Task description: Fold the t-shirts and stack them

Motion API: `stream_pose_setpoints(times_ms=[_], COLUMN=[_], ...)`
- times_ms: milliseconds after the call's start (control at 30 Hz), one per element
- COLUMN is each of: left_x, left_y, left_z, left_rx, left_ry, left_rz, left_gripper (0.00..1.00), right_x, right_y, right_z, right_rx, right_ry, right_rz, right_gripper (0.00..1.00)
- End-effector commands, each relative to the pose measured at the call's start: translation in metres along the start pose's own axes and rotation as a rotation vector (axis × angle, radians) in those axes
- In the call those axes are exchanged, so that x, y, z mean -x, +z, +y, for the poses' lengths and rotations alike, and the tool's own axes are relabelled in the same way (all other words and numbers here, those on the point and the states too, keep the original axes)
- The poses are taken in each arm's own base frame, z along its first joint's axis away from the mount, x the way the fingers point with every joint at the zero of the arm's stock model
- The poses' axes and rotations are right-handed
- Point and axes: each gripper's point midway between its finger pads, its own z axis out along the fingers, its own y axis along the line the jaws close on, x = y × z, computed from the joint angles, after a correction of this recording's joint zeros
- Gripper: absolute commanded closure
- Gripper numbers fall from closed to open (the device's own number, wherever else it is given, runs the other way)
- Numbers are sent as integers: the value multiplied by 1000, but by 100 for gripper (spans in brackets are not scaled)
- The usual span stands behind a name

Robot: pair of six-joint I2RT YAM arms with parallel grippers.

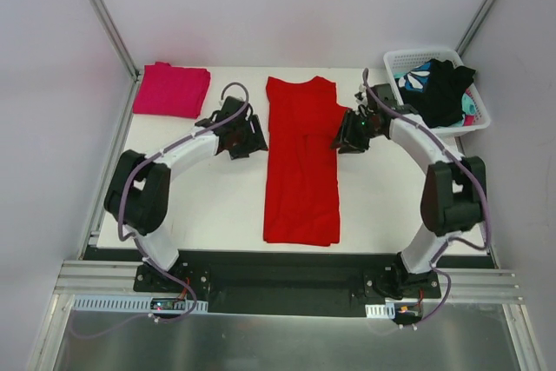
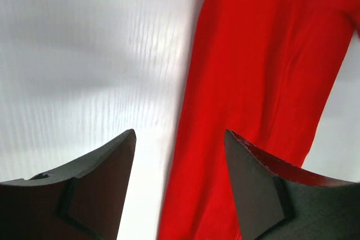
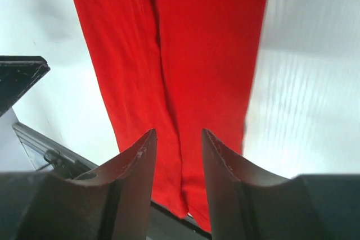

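Left tool, top view: left tool point(image 1: 248, 141) sits just off the left edge of the red t-shirt point(image 1: 301, 171), towards its far end.
Right tool, top view: right tool point(image 1: 346, 138) faces it at the shirt's right edge; contact with the cloth, cannot tell from up here.
Red t-shirt, top view: folded into a long narrow strip down the middle of the tabletop point(image 1: 208, 206), collar end far, hem near the arm bases.
Pink t-shirt, top view: pink t-shirt point(image 1: 171, 90) lies folded in the far left corner, well apart from the red one.
Basket, top view: white basket point(image 1: 395, 60) in the far right corner, with a black garment point(image 1: 445, 89) heaped over a teal-and-white garment point(image 1: 417, 78).
Left wrist view: left tool point(image 2: 180, 136) has its jaws spread wide and gripping nothing; beneath them lies the border between red t-shirt point(image 2: 264, 54) and bare tabletop point(image 2: 84, 54).
Right wrist view: right tool point(image 3: 178, 133) is parted more narrowly, nothing pinched; red t-shirt point(image 3: 185, 37) runs lengthwise under the gap, a crease along it, pale tabletop point(image 3: 304, 82) on both sides.
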Motion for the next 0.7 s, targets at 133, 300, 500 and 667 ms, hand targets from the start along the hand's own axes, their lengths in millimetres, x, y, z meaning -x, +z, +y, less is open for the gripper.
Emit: stream_pose_setpoints(times_ms=[133, 300, 500, 667], left_x=[-101, -134, -148, -170], left_y=[-29, -37, -44, -50], left_z=[27, 32, 31, 23], left_rx=[-11, -82, -119, -125], left_ry=[1, -16, 0, 26], left_rz=[150, 180, 183, 204], left_gripper=[36, 36, 38, 38], right_x=[-76, -123, -149, -170], right_y=[-21, -10, -5, -11], right_z=[-18, -37, -38, -41], right_rx=[48, 44, 43, 14], right_ry=[65, 79, 65, 41], right_rz=[-70, -66, -74, -75], right_gripper=[60, 60, 60, 61])
